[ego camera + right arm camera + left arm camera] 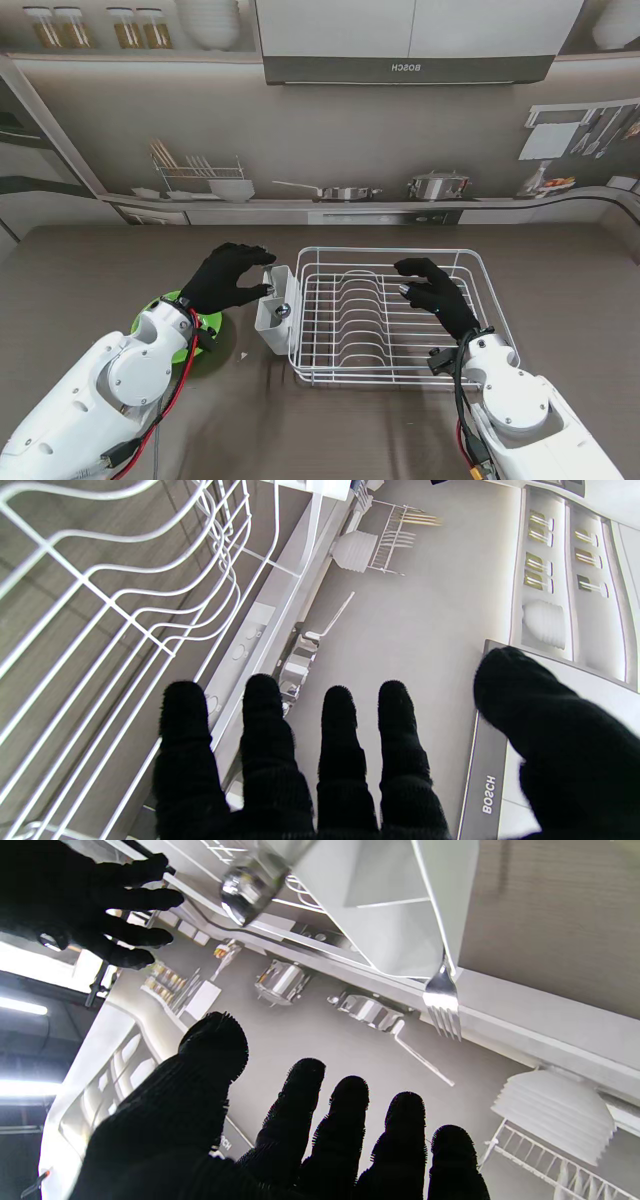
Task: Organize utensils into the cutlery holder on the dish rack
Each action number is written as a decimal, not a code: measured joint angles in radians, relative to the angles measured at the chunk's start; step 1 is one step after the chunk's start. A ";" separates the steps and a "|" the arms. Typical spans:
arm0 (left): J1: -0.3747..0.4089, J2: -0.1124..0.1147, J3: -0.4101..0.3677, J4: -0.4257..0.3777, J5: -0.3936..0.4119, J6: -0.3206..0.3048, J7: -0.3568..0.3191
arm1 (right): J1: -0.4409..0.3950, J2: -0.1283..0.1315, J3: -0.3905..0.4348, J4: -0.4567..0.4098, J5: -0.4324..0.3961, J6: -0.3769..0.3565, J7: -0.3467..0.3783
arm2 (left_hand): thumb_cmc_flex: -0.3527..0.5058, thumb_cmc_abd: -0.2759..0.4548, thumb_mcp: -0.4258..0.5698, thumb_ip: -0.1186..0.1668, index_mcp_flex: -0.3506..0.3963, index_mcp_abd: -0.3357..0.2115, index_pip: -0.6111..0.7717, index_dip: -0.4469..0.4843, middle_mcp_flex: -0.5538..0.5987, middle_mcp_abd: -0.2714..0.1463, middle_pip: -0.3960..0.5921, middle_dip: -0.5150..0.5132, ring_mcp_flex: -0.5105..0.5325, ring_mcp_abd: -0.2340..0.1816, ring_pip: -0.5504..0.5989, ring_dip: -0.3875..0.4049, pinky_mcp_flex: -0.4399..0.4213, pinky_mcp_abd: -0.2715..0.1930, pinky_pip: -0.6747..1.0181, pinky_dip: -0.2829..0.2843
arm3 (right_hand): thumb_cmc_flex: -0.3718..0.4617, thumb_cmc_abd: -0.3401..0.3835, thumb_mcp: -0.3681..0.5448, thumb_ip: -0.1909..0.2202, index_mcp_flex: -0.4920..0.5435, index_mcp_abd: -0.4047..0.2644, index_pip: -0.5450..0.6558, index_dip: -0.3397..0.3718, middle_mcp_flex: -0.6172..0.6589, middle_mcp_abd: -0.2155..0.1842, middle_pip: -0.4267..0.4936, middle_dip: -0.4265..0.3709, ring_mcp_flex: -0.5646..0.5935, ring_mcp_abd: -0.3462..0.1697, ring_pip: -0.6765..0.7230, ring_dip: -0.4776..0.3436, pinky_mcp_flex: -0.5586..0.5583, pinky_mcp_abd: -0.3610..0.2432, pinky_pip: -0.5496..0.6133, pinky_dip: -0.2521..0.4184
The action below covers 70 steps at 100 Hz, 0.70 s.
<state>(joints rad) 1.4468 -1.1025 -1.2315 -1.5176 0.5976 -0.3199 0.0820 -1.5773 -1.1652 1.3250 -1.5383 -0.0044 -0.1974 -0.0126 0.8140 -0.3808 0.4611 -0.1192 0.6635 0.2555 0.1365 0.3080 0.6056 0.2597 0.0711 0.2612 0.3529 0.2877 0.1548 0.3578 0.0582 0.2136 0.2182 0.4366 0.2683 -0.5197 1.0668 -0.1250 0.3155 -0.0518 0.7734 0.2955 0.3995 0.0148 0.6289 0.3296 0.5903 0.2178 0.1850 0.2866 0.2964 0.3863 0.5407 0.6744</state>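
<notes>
Left robot hand (228, 279) spread beside cutlery holder (272, 311), fork (442, 996) upright, tines up

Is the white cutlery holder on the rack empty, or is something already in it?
Not empty. The cutlery holder has a fork poking out of it, tines outward, and a spoon in it as well.

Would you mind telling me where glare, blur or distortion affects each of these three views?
Stand view: evenly lit and sharp, the dish rack crisp. Left wrist view: blown-out light strips at one edge, the near spoon in the cutlery holder blurred, the fork sharper, straight lines bowed by the wide lens. Right wrist view: near rack wires soft, the right hand's fingers dark and featureless.
</notes>
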 measured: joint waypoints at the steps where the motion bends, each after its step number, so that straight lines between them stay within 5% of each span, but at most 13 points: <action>1: 0.003 -0.001 -0.001 -0.002 -0.003 -0.001 0.002 | 0.000 0.000 0.000 0.000 -0.001 -0.001 0.000 | -0.014 0.000 -0.002 0.004 0.000 0.000 0.001 0.000 0.000 0.000 0.010 -0.001 0.000 0.000 0.000 0.000 0.000 0.000 0.000 0.003 | 0.000 0.000 0.000 0.000 0.000 0.000 0.000 0.000 0.000 0.000 0.000 0.000 0.000 0.000 0.000 0.000 0.000 0.000 0.000 0.000; 45: 0.111 -0.028 0.014 -0.043 -0.101 -0.055 0.098 | -0.001 0.012 0.009 0.002 -0.047 -0.055 0.027 | -0.035 0.000 -0.052 0.004 -0.011 0.004 -0.004 0.000 0.000 0.000 0.014 -0.001 0.000 0.006 -0.001 0.000 0.000 0.000 -0.011 0.017 | 0.017 -0.130 -0.001 0.000 0.000 -0.047 0.000 0.000 -0.002 -0.022 0.000 0.000 0.000 -0.001 -0.001 0.000 -0.001 -0.001 -0.001 0.000; 70: 0.129 -0.035 0.014 -0.059 -0.141 -0.065 0.092 | -0.003 0.020 0.013 0.000 -0.070 -0.074 0.035 | -0.035 0.000 -0.064 0.004 -0.011 0.010 -0.004 0.000 0.000 0.000 0.014 -0.001 0.000 0.006 -0.001 0.000 0.000 0.000 -0.023 0.020 | 0.027 -0.173 -0.001 0.000 0.000 -0.050 0.000 0.000 -0.002 -0.031 0.000 0.000 0.000 -0.003 -0.001 0.000 -0.001 -0.002 -0.002 0.000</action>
<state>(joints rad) 1.5763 -1.1379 -1.2178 -1.5764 0.4569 -0.3851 0.1742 -1.5801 -1.1451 1.3376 -1.5378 -0.0740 -0.2713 0.0226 0.7791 -0.3808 0.3975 -0.1151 0.6525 0.2658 0.1326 0.3076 0.6056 0.2596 0.0850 0.2605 0.3529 0.2935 0.1542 0.3574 0.0583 0.2136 0.1948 0.4561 0.2957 -0.6924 1.0659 -0.1250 0.3150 -0.1022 0.7734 0.2953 0.3974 -0.0165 0.6287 0.3296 0.5903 0.2150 0.1840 0.2866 0.2957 0.3845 0.5391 0.6748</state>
